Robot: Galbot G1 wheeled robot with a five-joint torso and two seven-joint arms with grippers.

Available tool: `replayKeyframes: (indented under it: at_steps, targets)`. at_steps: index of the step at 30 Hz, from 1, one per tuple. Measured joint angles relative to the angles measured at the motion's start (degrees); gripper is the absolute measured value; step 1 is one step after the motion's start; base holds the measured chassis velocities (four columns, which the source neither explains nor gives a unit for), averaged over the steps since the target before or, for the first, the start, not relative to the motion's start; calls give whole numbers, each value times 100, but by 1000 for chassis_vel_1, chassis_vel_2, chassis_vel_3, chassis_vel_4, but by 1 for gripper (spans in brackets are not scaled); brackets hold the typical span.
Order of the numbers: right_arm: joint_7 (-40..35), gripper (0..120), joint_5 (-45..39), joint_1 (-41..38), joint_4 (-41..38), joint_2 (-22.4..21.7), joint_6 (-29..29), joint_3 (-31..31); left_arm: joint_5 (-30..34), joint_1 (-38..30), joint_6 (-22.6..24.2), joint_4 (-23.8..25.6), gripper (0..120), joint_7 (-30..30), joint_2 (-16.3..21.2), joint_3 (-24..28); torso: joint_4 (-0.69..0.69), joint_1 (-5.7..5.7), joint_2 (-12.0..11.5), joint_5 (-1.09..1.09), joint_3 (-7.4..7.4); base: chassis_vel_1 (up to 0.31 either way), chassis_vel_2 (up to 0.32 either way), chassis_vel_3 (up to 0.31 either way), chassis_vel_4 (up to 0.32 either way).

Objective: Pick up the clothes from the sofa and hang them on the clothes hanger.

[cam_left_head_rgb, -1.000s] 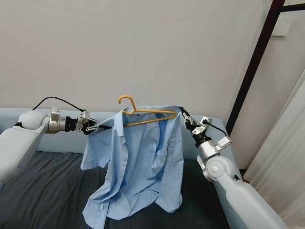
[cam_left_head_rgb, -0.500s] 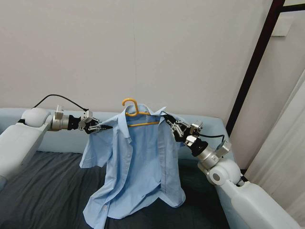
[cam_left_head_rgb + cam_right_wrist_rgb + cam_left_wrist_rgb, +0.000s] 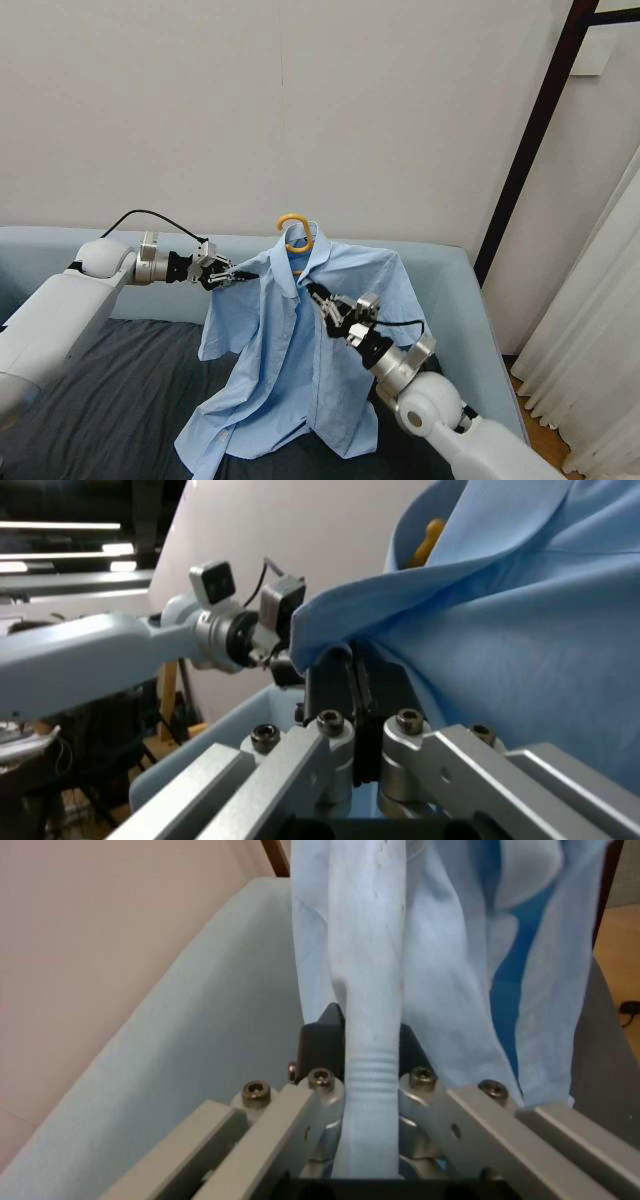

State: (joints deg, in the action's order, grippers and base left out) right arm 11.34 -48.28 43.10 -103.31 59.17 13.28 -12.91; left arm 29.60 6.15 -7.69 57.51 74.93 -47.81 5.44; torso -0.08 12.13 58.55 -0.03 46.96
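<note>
A light blue short-sleeved shirt (image 3: 300, 370) hangs in the air over the sofa, draped on an orange hanger whose hook (image 3: 293, 228) pokes out above the collar. My left gripper (image 3: 240, 273) is shut on the shirt's shoulder edge; in the left wrist view a fold of shirt (image 3: 370, 952) runs between its fingers (image 3: 325, 1031). My right gripper (image 3: 318, 297) is shut on the shirt's front edge below the collar. The right wrist view has that gripper (image 3: 340, 667) pinching the cloth, the hanger (image 3: 430, 544) inside the collar, and the left gripper (image 3: 250, 641) farther off.
The sofa has a pale blue back (image 3: 440, 265) and a dark grey seat (image 3: 100, 400); the shirt's hem rests on the seat. A black post (image 3: 530, 130) and white curtains (image 3: 600, 350) stand to the right. A plain wall is behind.
My right gripper has swung left and nearer with the shirt's front. The left gripper has come in to the right. The shirt has closed around the hanger, which has shifted right and lower.
</note>
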Motion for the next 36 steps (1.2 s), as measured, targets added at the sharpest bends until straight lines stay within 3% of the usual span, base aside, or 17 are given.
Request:
replayKeyframes:
  at_steps: [10,14,19,21,23,24,26,28,31,36]
  targets:
    - [-292,0,706,16,132,-95,23,-87,60,-268,6,-101,2,130,32,186,1,0,0,0,0,0,0,0,0]
    - [-382,14,909,48,126,-178,22,8,69,-343,17,-129,2,198,56,229,2,0,0,0,0,0,0,0,0]
    - [-372,32,1344,109,-71,-585,-11,245,65,-467,11,-276,2,330,83,269,2,0,0,0,0,0,0,0,0]
    - [-153,39,1322,172,-270,-898,-41,397,51,-514,-4,-321,2,405,105,278,1,0,0,1,0,0,0,0,0]
    - [713,48,1022,265,-466,-1340,-36,692,39,-559,-10,-346,2,480,127,286,0,0,0,0,0,0,0,0,0]
    - [713,48,1022,265,-466,-1340,-36,692,39,-559,-10,-346,2,480,127,286,0,0,0,0,0,0,0,0,0]
    - [1833,57,838,248,-473,-1673,22,1058,-13,-620,-11,-371,2,604,136,308,-1,0,0,0,0,0,0,0,0]
    - [2467,66,656,118,-417,-1859,33,1283,-44,-687,-11,-384,2,697,135,347,0,0,0,0,0,0,0,0,0]
    - [2764,75,207,-14,-449,-2027,0,1456,-49,-774,-8,-393,2,743,110,394,2,0,0,0,0,0,0,0,0]
    - [2602,93,-850,-228,-661,-2211,-192,1636,-68,-897,-8,-408,2,775,72,443,1,0,0,0,0,0,0,0,0]
